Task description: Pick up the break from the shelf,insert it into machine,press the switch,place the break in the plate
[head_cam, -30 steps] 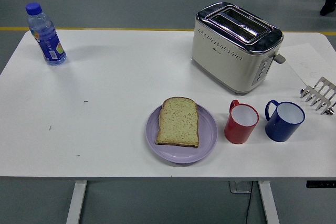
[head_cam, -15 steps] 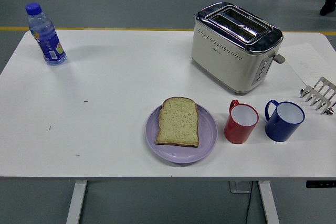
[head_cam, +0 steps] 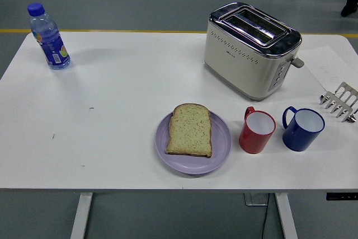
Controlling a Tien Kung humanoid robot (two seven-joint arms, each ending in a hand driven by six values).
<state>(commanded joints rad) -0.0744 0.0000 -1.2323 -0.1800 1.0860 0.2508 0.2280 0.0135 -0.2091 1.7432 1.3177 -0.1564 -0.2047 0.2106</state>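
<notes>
A slice of bread (head_cam: 190,130) lies flat on a lilac plate (head_cam: 222,150) near the table's front edge. Behind it to the right stands a cream toaster (head_cam: 246,54) with a chrome top; its two slots look empty and its side lever (head_cam: 297,62) points right. A small metal toast rack (head_cam: 340,101) stands empty at the table's right edge. Neither of my hands shows anywhere in the head view.
A red mug (head_cam: 257,130) and a blue mug (head_cam: 302,129) stand side by side right of the plate. A blue-capped water bottle (head_cam: 49,38) stands at the far left corner. The white table (head_cam: 112,116) spans the view.
</notes>
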